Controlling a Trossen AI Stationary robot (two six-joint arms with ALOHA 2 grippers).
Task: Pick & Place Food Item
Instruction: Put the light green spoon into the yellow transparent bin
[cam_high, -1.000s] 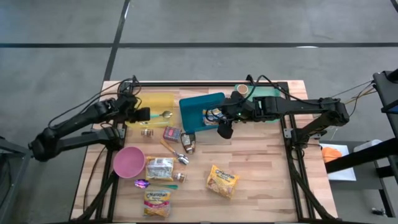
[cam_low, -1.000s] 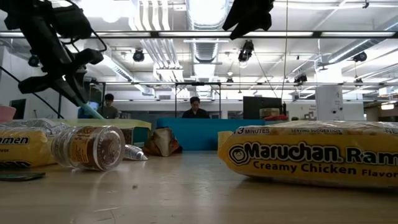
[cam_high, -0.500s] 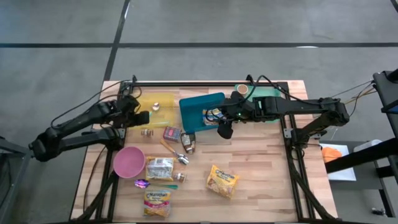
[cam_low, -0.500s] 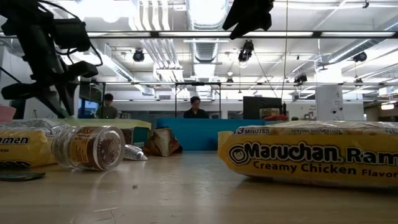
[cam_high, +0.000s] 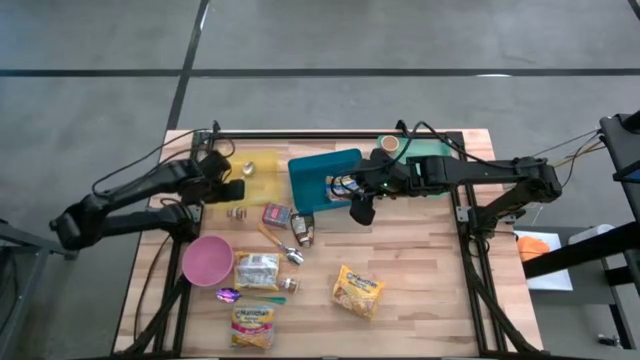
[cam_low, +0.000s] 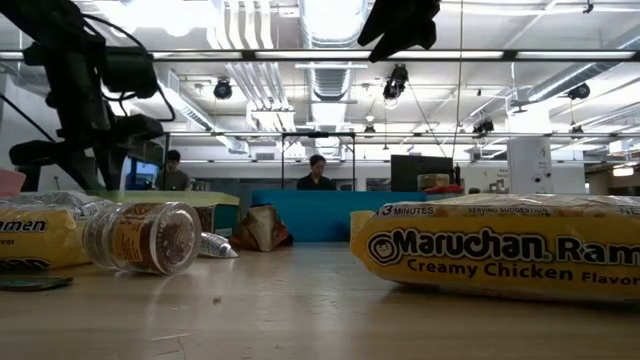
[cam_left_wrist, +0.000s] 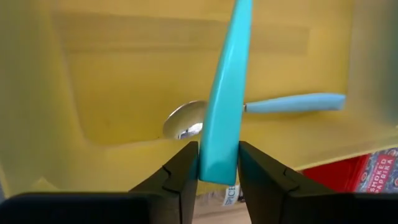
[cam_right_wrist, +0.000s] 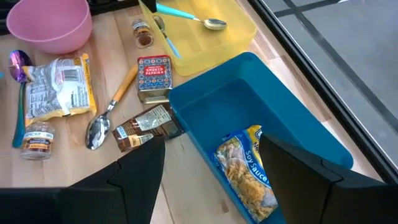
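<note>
My left gripper (cam_high: 232, 188) points steeply down over the left end of the yellow tray (cam_high: 268, 160) and is shut on a teal-handled utensil (cam_left_wrist: 225, 93). A second teal-handled spoon (cam_left_wrist: 249, 107) lies flat on the tray floor. My right gripper (cam_high: 360, 212) hangs open, holding nothing, above the near edge of the blue bin (cam_high: 322, 172). A noodle packet (cam_right_wrist: 247, 169) lies inside the bin. Ramen packets (cam_high: 358, 290) (cam_high: 257, 270) lie on the table's near half. My left gripper pinches the free end of the teal handle (cam_left_wrist: 217, 163) between its two fingers, which come from above and point down into the tray. The handle runs on away from the fingertips over the tray floor. Its other end lies outside the wrist view.
A pink bowl (cam_high: 206, 260), a red paprika tin (cam_high: 277, 213), a brown packet (cam_high: 303, 228), a wooden-handled spoon (cam_high: 280, 245), small spice jars (cam_high: 236, 212) and another ramen packet (cam_high: 252, 325) lie around the tray's near side. A cup (cam_high: 388, 144) stands at the far edge.
My left gripper has sunk toward the yellow tray and tipped more steeply down. The utensil's shiny end has swung from the tray's middle toward its far left part.
</note>
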